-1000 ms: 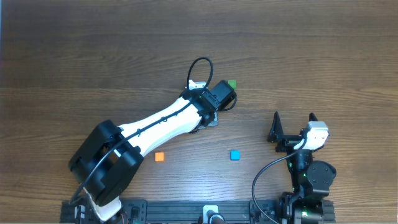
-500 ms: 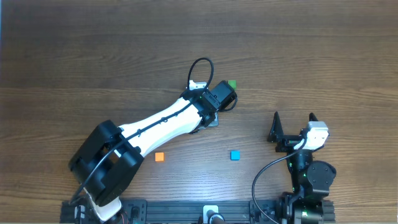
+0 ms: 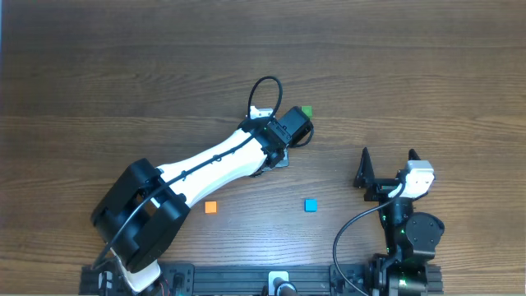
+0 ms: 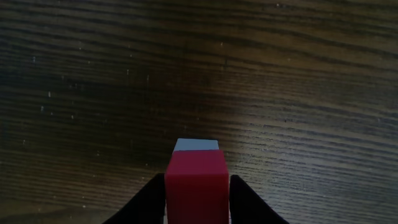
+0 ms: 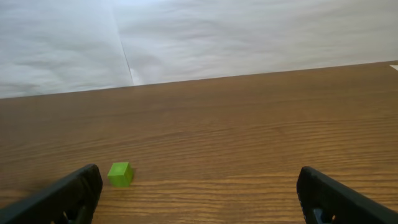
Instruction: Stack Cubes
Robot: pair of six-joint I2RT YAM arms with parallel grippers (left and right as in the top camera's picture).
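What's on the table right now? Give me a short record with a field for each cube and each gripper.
left gripper: opening around red cube, near the table's middle
pale face: shows just past the red cube; it is the cube underneath
green cube: on the table, just beyond the left arm's wrist
orange cube: lying free, close to the left arm's base
blue cube: lying free, between the two arms
right gripper: open, holding nothing
stack: red cube on a pale cube
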